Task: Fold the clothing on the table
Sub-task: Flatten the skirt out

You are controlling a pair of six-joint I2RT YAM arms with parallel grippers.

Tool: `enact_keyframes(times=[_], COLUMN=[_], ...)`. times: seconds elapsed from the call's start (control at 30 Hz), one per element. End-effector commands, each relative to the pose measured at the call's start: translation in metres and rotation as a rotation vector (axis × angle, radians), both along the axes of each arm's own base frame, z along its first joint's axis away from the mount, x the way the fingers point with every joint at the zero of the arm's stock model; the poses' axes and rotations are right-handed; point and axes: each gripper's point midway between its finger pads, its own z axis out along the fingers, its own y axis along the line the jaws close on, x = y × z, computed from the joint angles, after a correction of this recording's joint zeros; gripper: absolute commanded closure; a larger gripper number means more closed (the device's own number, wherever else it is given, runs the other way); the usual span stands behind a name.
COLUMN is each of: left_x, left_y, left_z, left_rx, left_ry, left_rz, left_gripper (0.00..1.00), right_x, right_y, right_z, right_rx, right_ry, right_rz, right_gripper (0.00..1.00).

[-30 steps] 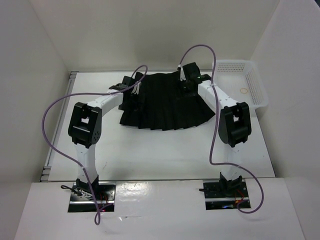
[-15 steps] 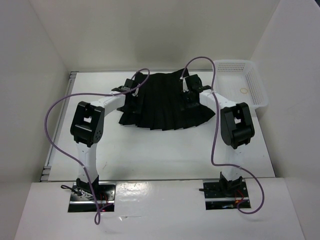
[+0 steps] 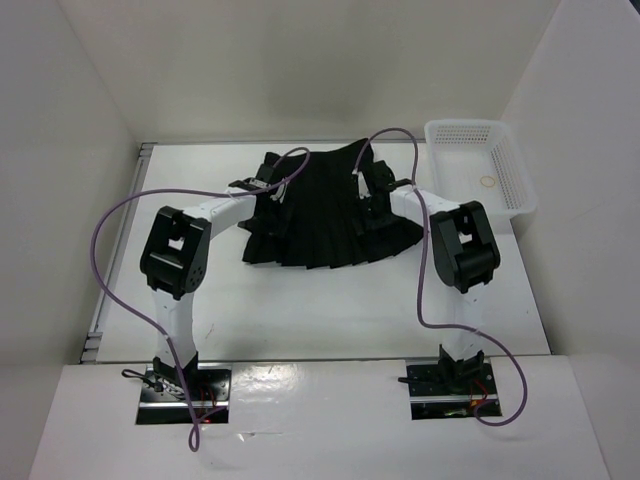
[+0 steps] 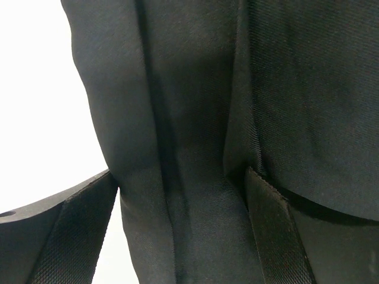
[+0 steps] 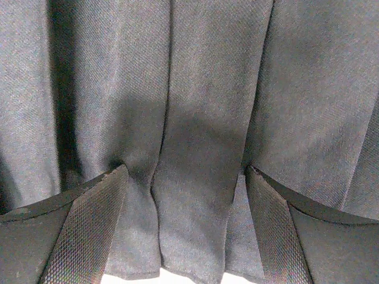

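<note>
Arms: the left arm (image 3: 180, 260) and the right arm (image 3: 462, 250) rose from black bases at the bottom of the overhead frame. Each trailed a purple cable (image 3: 105, 230) and reached up the frame toward the middle.
Table: the white table (image 3: 320, 310) showed bare between the bases and the cloth. A metal rail (image 3: 100, 320) ran along its left edge.
Skirt: the black pleated skirt (image 3: 320, 215) lay on the table in the middle of the frame. Its wider end was toward the bottom and its narrower end toward the top, and the cloth was rumpled at its upper left.
Left gripper: the left gripper (image 4: 180, 177) was down at the skirt's left side. In its wrist view the fingers (image 4: 71, 236) stood wide apart with a fold of cloth between them. A sliver of white table showed between the left finger and the cloth, so the jaws were open and clamped on nothing.
Right gripper: the right gripper (image 5: 185, 171) was down on the skirt's right part. Its fingers (image 5: 89, 231) were spread wide over flat pleats near the cloth's edge, with the jaws open and no pinch on the cloth.
Basket: a white mesh basket (image 3: 505, 170) stood at the upper right of the frame, apart from the skirt. A small round thing (image 3: 489, 182) lay inside it.
Walls: plain white walls (image 3: 300, 70) closed in the far side and both flanks.
</note>
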Motion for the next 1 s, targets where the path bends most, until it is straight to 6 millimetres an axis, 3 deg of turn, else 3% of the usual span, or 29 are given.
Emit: enact_keyframes(times=[0.0, 0.17, 0.33, 0.37, 0.43, 0.6, 0.83, 0.93, 0.97], left_x=[-0.049, -0.079, -0.124, -0.138, -0.152, -0.188, -0.189, -0.182, -0.178], left_y=[0.004, -0.013, -0.028, -0.031, -0.035, -0.038, -0.041, -0.039, -0.039], left_z=[-0.020, -0.023, -0.027, -0.029, -0.026, -0.022, 0.011, 0.038, 0.059], left_rx=[0.023, 0.045, 0.070, 0.084, 0.078, 0.081, 0.046, 0.047, 0.034], left_ry=[0.191, 0.257, 0.348, 0.371, 0.389, 0.453, 0.358, 0.261, 0.196], left_rz=[-0.086, -0.203, -0.350, -0.376, -0.428, -0.533, -0.573, -0.568, -0.567], left_gripper=[0.08, 0.08, 0.08, 0.08, 0.08, 0.09, 0.06, 0.04, 0.02], right_x=[-0.039, -0.077, -0.122, -0.130, -0.136, -0.178, -0.205, -0.200, -0.201], right_y=[0.000, -0.010, -0.018, -0.021, -0.011, 0.014, 0.033, 0.038, 0.042], right_z=[-0.004, 0.001, 0.000, 0.000, 0.009, 0.009, 0.019, 0.040, 0.050], right_rx=[-0.011, -0.009, -0.023, -0.052, -0.042, -0.039, 0.024, 0.055, 0.082], right_ry=[0.104, 0.162, 0.268, 0.293, 0.291, 0.391, 0.457, 0.389, 0.375], right_rz=[0.018, 0.027, 0.070, 0.072, 0.141, 0.301, 0.445, 0.478, 0.504], right_gripper=[0.15, 0.15, 0.15, 0.11, 0.11, 0.11, 0.07, 0.06, 0.06])
